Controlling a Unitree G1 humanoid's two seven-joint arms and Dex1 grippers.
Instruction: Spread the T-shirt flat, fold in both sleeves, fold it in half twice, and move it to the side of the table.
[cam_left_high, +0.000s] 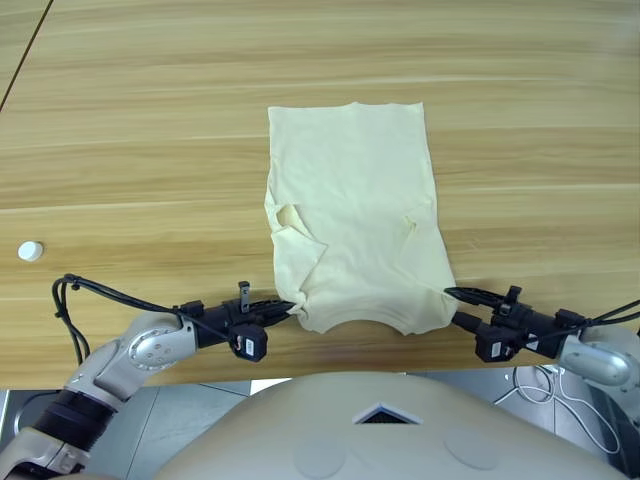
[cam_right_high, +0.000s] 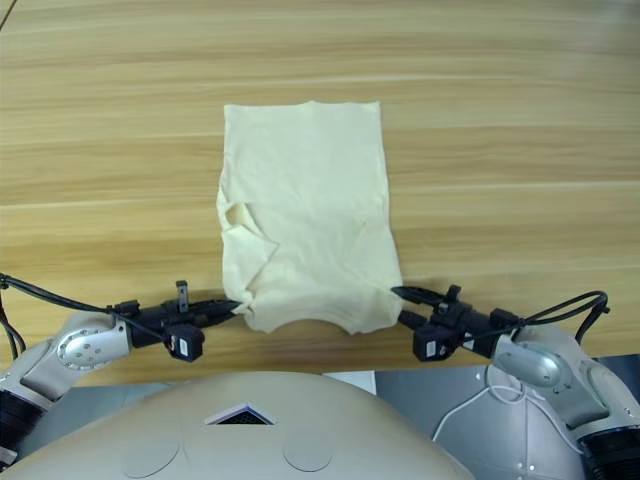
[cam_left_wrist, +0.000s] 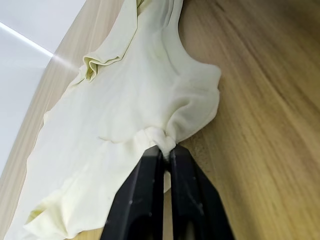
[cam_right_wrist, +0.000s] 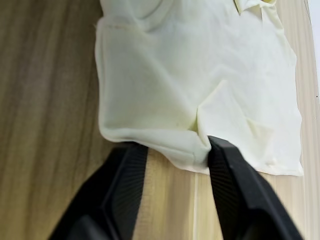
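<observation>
T-shirt (cam_left_high: 350, 210), pale yellow, sleeves folded in, lies lengthwise on wooden table (cam_left_high: 120, 150), collar end by near edge. Left gripper (cam_left_high: 290, 306) clenched on near-left corner; wrist view shows bunched cloth between fingertips. Right gripper (cam_right_wrist: 175, 150) spread, fingers straddling near-right corner.

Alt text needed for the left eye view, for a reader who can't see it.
A pale yellow T-shirt lies on a light wooden table, sleeves folded inward. The black left gripper pinches its near left corner; the black right gripper sits open at the near right corner. A small white round object lies far left.
</observation>
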